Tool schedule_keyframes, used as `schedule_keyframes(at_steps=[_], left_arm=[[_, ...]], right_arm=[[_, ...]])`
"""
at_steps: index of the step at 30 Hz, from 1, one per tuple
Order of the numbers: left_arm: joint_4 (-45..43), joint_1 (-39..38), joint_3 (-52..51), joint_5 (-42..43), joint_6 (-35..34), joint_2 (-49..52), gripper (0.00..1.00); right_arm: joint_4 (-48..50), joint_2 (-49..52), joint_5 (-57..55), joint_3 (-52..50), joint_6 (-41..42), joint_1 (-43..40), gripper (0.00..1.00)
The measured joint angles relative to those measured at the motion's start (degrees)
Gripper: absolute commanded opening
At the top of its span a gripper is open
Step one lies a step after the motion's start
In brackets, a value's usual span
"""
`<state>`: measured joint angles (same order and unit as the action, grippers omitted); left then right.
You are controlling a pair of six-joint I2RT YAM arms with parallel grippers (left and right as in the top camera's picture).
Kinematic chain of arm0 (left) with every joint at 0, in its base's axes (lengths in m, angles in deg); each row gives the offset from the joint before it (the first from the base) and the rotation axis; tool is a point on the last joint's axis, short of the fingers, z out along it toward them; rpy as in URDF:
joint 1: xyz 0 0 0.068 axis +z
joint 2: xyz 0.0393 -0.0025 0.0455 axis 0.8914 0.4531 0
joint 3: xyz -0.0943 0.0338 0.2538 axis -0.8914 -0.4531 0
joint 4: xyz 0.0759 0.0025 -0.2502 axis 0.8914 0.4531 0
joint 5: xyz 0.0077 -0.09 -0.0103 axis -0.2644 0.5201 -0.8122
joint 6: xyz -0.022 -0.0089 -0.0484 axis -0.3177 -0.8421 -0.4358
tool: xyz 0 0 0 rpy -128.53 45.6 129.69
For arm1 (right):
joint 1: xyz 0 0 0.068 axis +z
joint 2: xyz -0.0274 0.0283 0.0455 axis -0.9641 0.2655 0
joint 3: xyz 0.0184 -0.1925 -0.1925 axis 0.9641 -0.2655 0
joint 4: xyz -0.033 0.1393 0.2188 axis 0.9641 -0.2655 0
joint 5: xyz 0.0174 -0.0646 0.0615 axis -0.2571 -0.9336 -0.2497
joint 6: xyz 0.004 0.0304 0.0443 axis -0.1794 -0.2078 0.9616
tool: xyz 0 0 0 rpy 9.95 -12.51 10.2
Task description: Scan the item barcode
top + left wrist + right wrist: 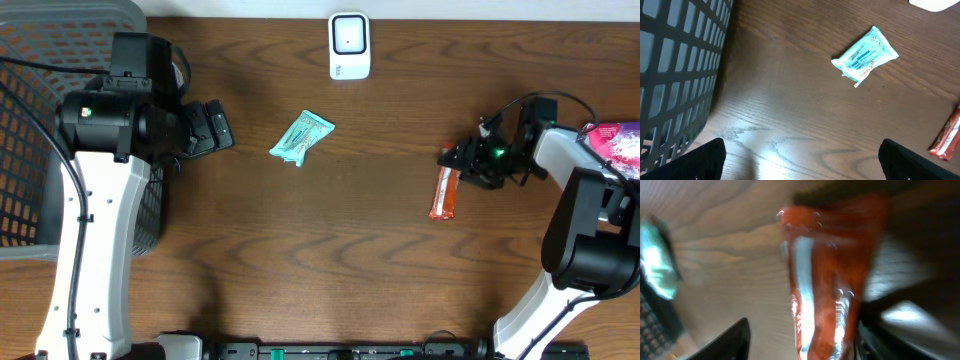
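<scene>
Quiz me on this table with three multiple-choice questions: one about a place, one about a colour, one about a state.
1. Where is the teal packet? A) stacked on another packet B) alone on the table C) gripped
2. What colour is the long packet at the right gripper? A) red-orange B) blue C) white
3. How is the left gripper? A) shut B) open, empty C) holding a packet
B: bare wood surrounds it. A: the overhead view shows it. B: fingers wide apart, nothing between.

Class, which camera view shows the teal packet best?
Left wrist: the teal packet lies whole and large, print visible. Overhead shows it small; the right wrist shows only a blurred teal patch at its left edge.
</scene>
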<state>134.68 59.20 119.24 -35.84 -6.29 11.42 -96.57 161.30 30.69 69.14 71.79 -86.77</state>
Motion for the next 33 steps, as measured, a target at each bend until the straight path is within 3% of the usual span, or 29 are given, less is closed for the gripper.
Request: schedule_keyframes(at_steps=[2,4,5,14,22,33], left_arm=[[0.0,0.0,0.0,0.0,0.0,0.0,0.98],[0.02,0.02,0.0,-0.02,0.0,0.0,0.98],[0.0,0.0,0.0,-0.02,0.0,0.0,0.98],[0.0,0.0,0.0,-0.02,0.0,0.0,0.98],[0.0,0.0,0.0,0.0,0.0,0.0,0.98],[0.0,0.02,0.0,0.0,0.0,0.0,0.98]], right_arm=[[2.4,-0.24,1.46,-1.86,1.05,0.28,0.35],[4.09,-0.26,1.79,-3.56,2.43,0.63,0.07],[4.74,-0.24,1.84,-4.24,2.84,0.74,0.01],[4.5,-0.13,1.73,-5.31,4.04,0.96,0.01],[-4.13,-0.09,-3.82,-1.51,3.19,1.62,0.01],[-10.34,-10.51,-35.1,0.02,5.75,11.21,0.01]])
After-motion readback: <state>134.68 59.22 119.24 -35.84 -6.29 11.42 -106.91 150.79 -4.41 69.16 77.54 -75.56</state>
